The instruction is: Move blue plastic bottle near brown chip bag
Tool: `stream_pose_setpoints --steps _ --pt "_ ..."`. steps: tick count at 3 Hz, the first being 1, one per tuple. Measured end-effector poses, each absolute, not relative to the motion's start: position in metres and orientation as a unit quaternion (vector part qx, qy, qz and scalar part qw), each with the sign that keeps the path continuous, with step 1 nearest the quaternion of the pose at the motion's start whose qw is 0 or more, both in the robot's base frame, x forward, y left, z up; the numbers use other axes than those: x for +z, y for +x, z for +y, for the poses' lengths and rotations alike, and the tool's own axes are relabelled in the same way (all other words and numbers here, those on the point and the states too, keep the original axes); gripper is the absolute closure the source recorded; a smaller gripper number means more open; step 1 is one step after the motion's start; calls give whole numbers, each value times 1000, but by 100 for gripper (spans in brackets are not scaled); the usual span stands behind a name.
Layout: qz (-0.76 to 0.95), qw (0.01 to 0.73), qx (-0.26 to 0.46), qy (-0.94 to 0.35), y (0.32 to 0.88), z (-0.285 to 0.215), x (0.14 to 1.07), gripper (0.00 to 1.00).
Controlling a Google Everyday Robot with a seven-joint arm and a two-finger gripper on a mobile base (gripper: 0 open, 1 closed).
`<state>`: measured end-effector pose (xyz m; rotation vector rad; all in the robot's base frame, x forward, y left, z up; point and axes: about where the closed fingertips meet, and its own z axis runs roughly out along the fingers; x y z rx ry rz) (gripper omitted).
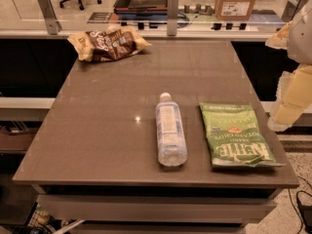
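Seemingly beginning the approach, hovering the gripper off the table's right edge, grip fully open. Needing next to reach the blue plastic bottle lying mid-table beside the green chip bag, well apart from the far-left brown chip bag.

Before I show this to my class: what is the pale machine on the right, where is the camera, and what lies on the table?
One camera looks down across a brown rectangular table; its mounting is not recorded. The pale shape at the right edge is a robot's arm, its tool hanging beside the table. On the table lie a clear bluish white-capped plastic bottle, a flat green chip bag right of it, and a crinkled brown chip bag at the far left. None is held.
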<state>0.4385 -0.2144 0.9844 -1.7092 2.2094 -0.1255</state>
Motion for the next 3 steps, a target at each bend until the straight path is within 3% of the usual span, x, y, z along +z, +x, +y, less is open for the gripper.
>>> stream_pose_setpoints --steps 2,3 --pt "780 179 -36 -599 438 -212 986 0" --pt "795 184 9 -578 441 -202 977 0"
